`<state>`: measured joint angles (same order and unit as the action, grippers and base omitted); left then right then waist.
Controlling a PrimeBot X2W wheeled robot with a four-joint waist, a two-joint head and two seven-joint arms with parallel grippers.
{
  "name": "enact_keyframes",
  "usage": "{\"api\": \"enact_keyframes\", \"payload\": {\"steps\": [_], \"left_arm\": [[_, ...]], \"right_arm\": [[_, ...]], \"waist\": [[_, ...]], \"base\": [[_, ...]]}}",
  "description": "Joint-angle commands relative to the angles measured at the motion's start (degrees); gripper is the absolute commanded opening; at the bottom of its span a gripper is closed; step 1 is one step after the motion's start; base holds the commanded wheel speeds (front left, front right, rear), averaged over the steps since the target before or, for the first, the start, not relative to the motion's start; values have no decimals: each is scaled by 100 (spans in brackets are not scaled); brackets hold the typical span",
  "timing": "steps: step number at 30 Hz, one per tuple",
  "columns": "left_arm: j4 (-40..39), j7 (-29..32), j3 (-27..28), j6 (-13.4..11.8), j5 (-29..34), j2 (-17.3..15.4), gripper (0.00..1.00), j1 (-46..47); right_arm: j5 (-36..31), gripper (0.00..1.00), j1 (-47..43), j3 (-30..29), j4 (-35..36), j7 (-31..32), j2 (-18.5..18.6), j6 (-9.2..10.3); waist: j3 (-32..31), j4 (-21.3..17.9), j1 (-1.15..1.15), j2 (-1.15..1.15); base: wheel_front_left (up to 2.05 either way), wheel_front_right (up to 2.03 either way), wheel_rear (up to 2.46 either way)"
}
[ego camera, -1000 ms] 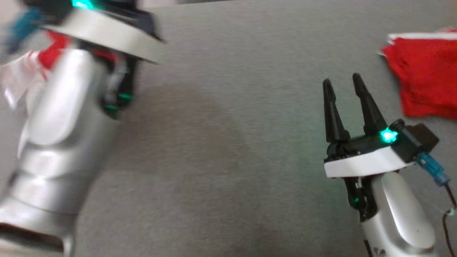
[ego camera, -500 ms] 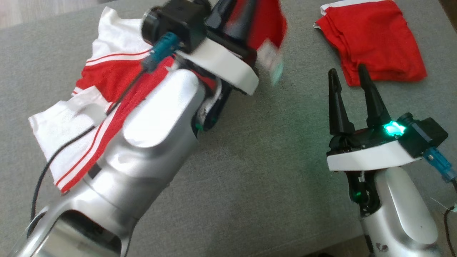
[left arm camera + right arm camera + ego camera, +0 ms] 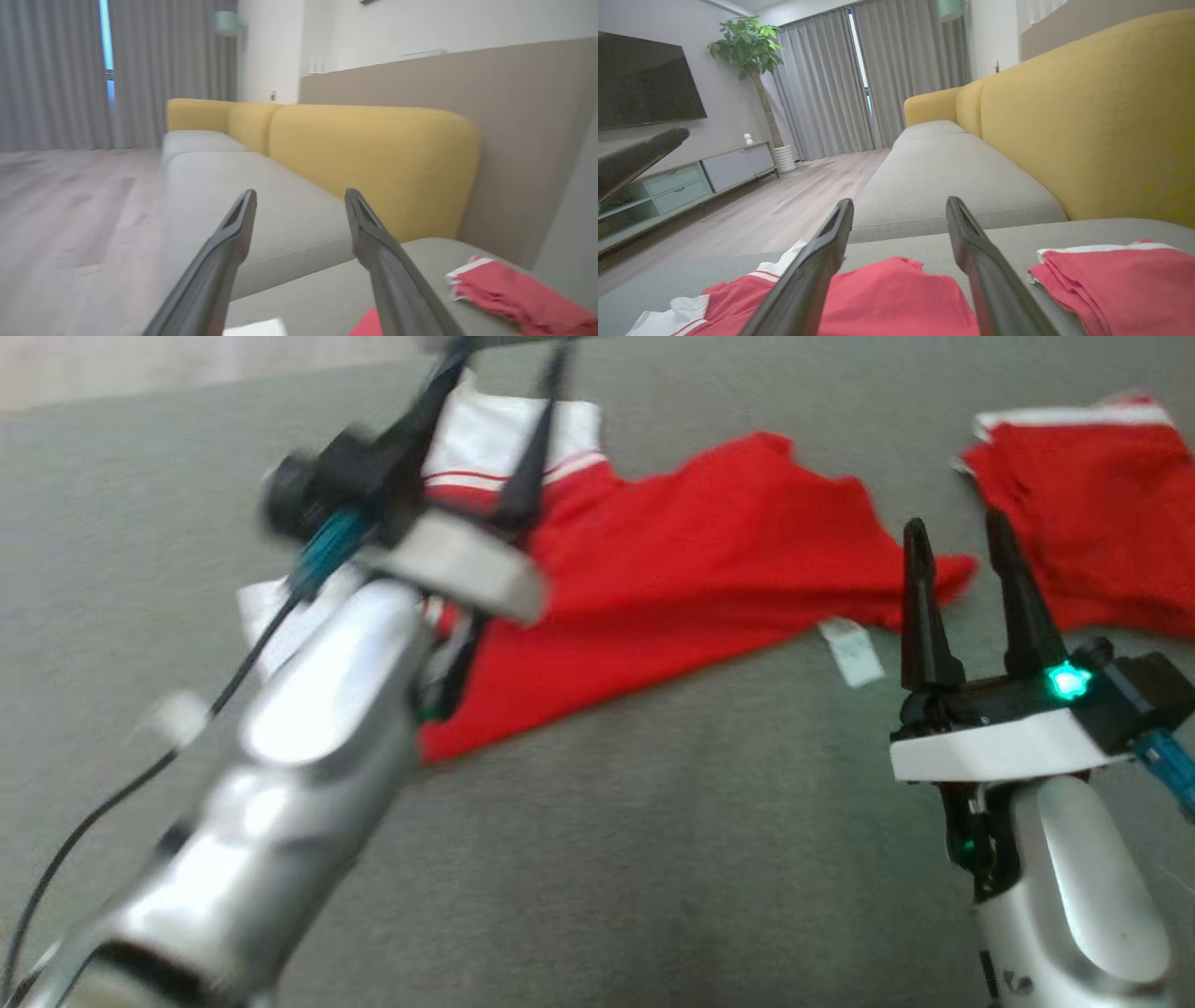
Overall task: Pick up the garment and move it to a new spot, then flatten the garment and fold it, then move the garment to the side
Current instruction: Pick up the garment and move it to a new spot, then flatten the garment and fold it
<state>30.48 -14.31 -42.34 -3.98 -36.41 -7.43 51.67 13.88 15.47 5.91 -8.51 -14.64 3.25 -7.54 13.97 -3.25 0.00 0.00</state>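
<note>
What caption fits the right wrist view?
Open right end effector above the spread red-and-white garment, a folded red garment beside it on the grey cushion.

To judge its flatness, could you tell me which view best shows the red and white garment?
The head view: the garment lies spread out on the grey cushion, mostly visible. The right wrist view shows the garment foreshortened; the left wrist view catches a red sliver of it.

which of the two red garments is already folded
The small red garment at the head view's far right, a neat layered stack; the larger red-and-white garment in the middle lies spread open.
</note>
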Motion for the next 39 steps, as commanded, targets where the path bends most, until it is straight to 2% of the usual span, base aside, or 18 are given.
{"api": "enact_keyframes", "payload": {"steps": [1, 5, 8, 12, 17, 23, 28, 35, 39], "left_arm": [[-182, -58, 258, -62, 90, -264, 100, -35], [-801, -66, 877, -191, 368, -678, 100, -951], [-1332, -67, 1329, -222, 577, -867, 100, -1841], [-2061, -68, 1925, -286, 838, -804, 100, -3119], [-2572, -68, 2387, -175, 1168, -439, 100, -4128], [-2504, -68, 2659, 246, 1588, 7, 100, -4154], [-2382, -68, 2771, 485, 1778, 251, 100, -4021], [-2206, -69, 2764, 717, 1838, 428, 100, -3881], [-2119, -69, 2633, 776, 1728, 450, 100, -3781]], "right_arm": [[-67, 100, -59, 83, 139, -36, -37, 5], [-229, 100, -248, -27, 49, -36, -37, 5], [-264, 100, -404, -56, -21, -36, -37, 5], [-262, 100, -566, 10, -102, -36, -37, 5], [-325, 100, -633, 6, -147, -36, -37, 5], [-633, 100, -243, 166, -192, 202, -12, 5], [-801, 100, 441, 72, -576, 834, 249, 5], [-641, 100, 1770, 2, -1829, 2015, 773, 5], [-409, 100, 2412, 301, -2668, 2693, 1140, 5]], "waist": [[-296, 396, 0, 0], [-530, 769, 0, 0], [-663, 957, 0, 0], [-774, 1083, 0, 0], [-772, 1265, 0, 0], [-605, 1611, 0, 0], [-342, 1899, 0, 0], [66, 2361, 0, 0], [239, 2652, 0, 0]], "base": [[0, 0, 0], [0, 0, 0], [0, 0, 0], [0, 0, 0], [0, 0, 0], [0, 0, 0], [0, 0, 0], [0, 0, 0], [0, 0, 0]]}}
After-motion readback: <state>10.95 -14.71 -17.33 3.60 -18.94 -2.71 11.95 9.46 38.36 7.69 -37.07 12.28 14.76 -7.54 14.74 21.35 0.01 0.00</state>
